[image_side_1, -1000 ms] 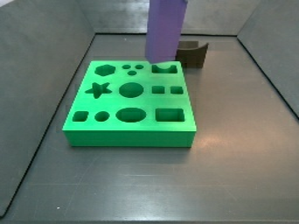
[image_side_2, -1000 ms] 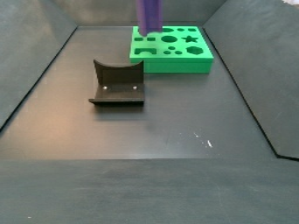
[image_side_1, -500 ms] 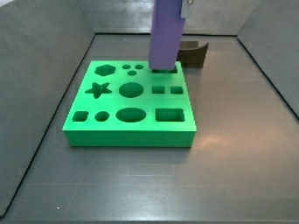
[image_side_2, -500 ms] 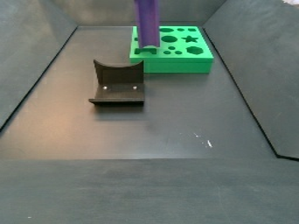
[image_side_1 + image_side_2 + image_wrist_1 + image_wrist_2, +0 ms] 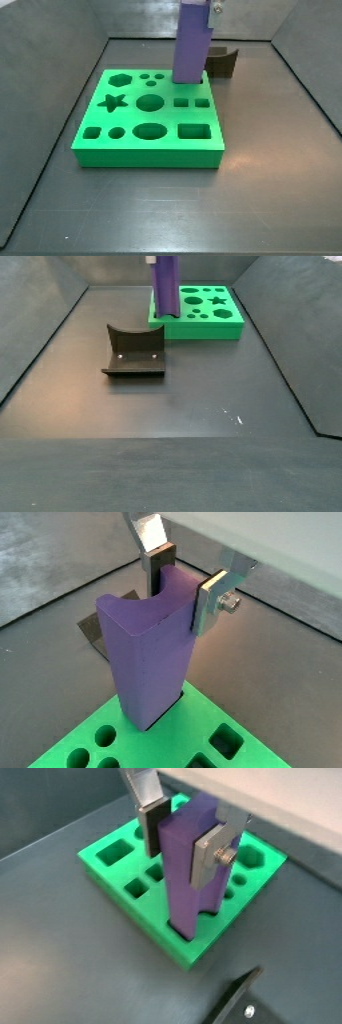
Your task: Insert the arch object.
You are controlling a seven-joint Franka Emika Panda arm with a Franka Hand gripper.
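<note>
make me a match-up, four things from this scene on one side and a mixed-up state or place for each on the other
Things:
1. purple bar
2. green board
3. fixture
4. gripper

States:
a. dark, stands on the floor apart from the board
b. shut, up above the board
c. flat on the floor, full of shaped holes
d. upright, lower end at the board

Pairs: 1-d, 2-c, 3-a, 4-b

The gripper (image 5: 182,580) has flat silver fingers (image 5: 215,600), dark pads.
</note>
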